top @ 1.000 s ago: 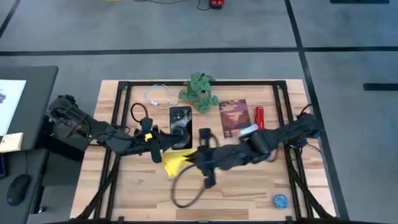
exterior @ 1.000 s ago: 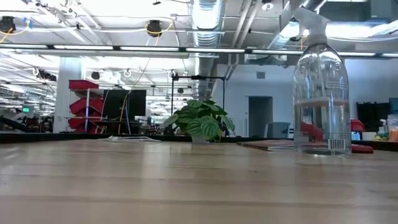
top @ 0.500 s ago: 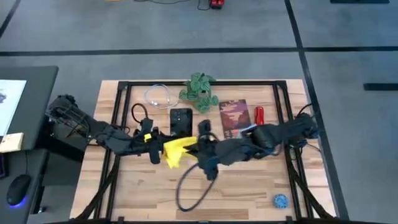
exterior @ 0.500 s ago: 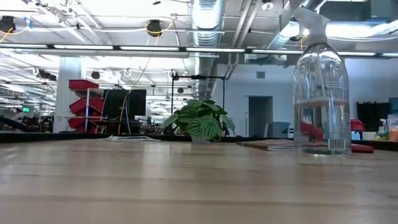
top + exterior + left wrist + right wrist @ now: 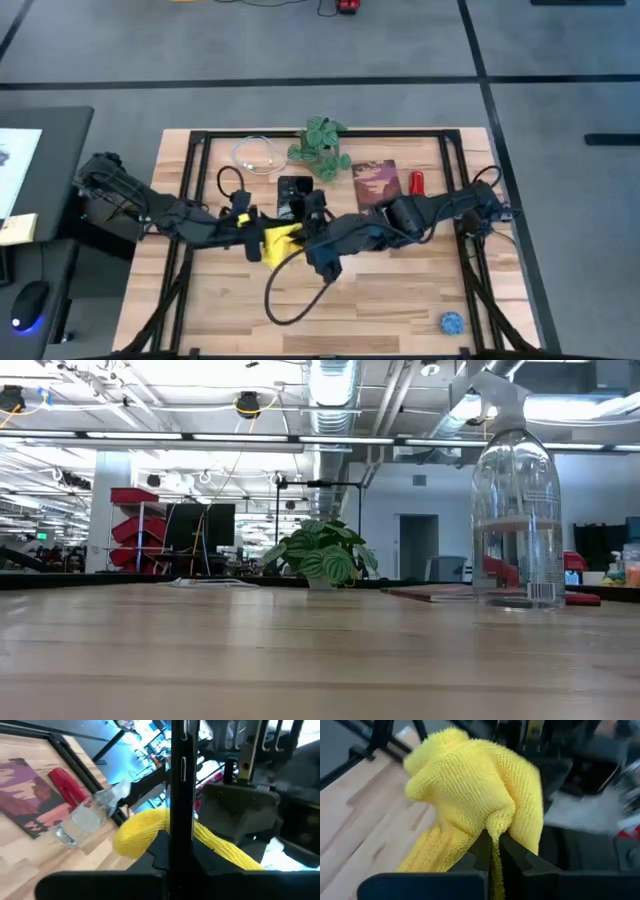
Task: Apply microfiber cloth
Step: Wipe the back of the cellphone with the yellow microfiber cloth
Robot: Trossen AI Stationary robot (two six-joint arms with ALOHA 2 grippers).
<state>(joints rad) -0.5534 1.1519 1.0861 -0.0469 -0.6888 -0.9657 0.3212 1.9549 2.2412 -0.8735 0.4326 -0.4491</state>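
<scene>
My left gripper (image 5: 272,222) is shut on the black phone (image 5: 292,192) at the table's middle; the left wrist view shows the phone edge-on (image 5: 180,795). The bright yellow microfiber cloth (image 5: 281,241) is bunched just near of the phone, and my right gripper (image 5: 303,238) is shut on it. In the left wrist view the cloth (image 5: 145,832) sits right behind the phone. Whether the cloth touches the phone cannot be told. My left gripper pinches the phone's lower part (image 5: 180,857) between its two fingers, coming from the table's left. The phone stands on edge in the hold, rising past the fingers. My right gripper pinches a bunched fold of the cloth (image 5: 495,822) between its two fingers, several layers, coming from the table's right. The rest of the cloth bulges beyond the fingertips (image 5: 482,847) and some hangs below them.
At the far edge are a potted plant (image 5: 318,148) and a clear cable coil (image 5: 256,154). To the right lie a dark red book (image 5: 374,187), a red object (image 5: 417,185) and a clear spray bottle (image 5: 515,510). A blue ball (image 5: 452,322) sits near right, and a black cable loop (image 5: 285,300) near centre.
My right gripper has carried the cloth toward the table's far edge and slightly left, up to the phone. The phone shows shorter from above than a second ago, tipped more on edge in my left gripper.
</scene>
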